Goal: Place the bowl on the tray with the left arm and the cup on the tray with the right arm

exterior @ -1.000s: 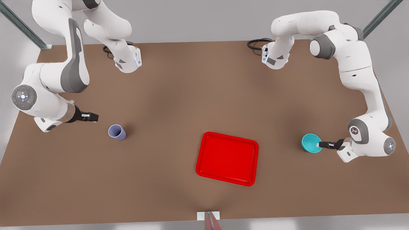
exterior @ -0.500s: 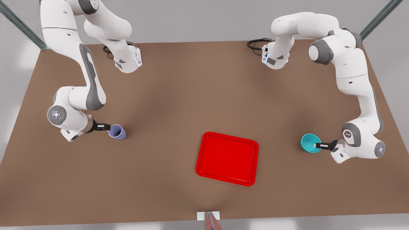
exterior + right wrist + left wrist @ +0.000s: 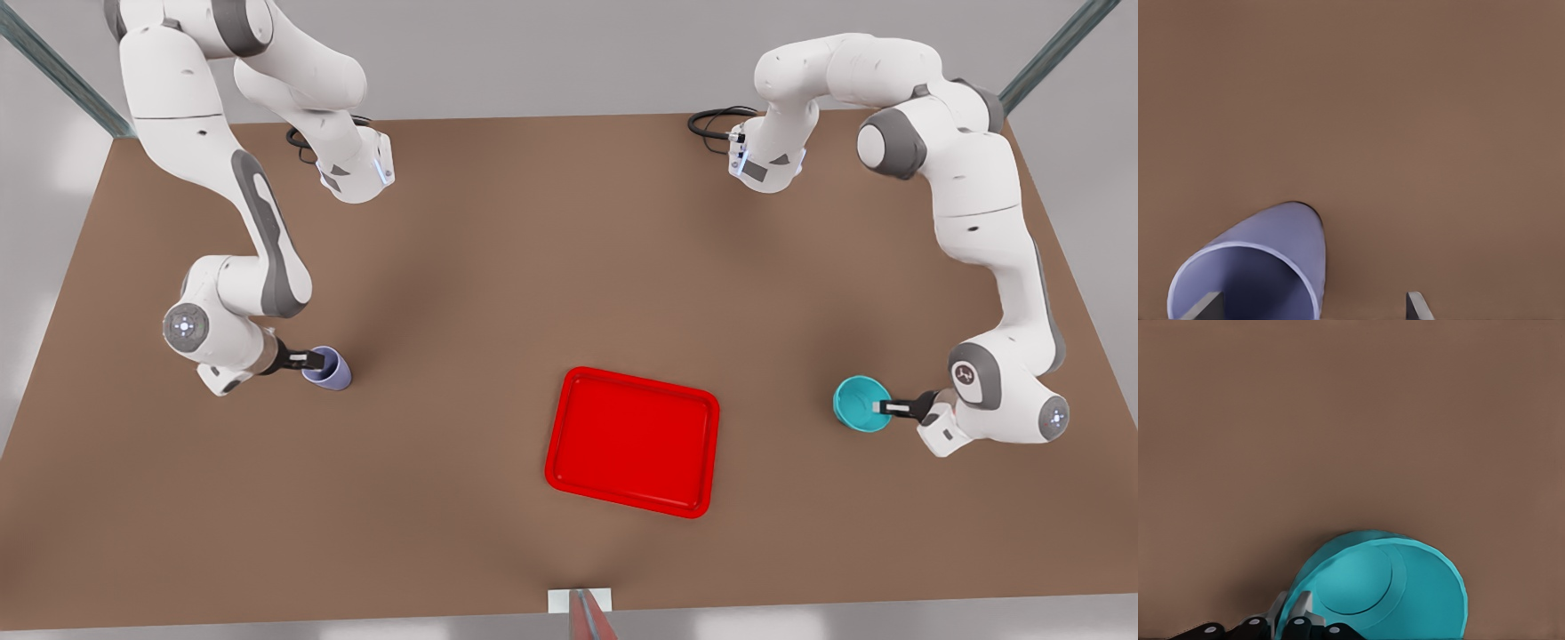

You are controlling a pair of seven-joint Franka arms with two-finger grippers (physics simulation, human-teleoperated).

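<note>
Teal bowl (image 3: 861, 403) sits upright on the front view's right, well apart from the tray, its near rim pinched between black fingertips (image 3: 1298, 613). Lavender cup (image 3: 327, 367) stands upright on the front view's left, mouth open upward, one finger (image 3: 1205, 307) inside its rim. Bright red tray (image 3: 633, 442) lies flat between them, bare.
</note>
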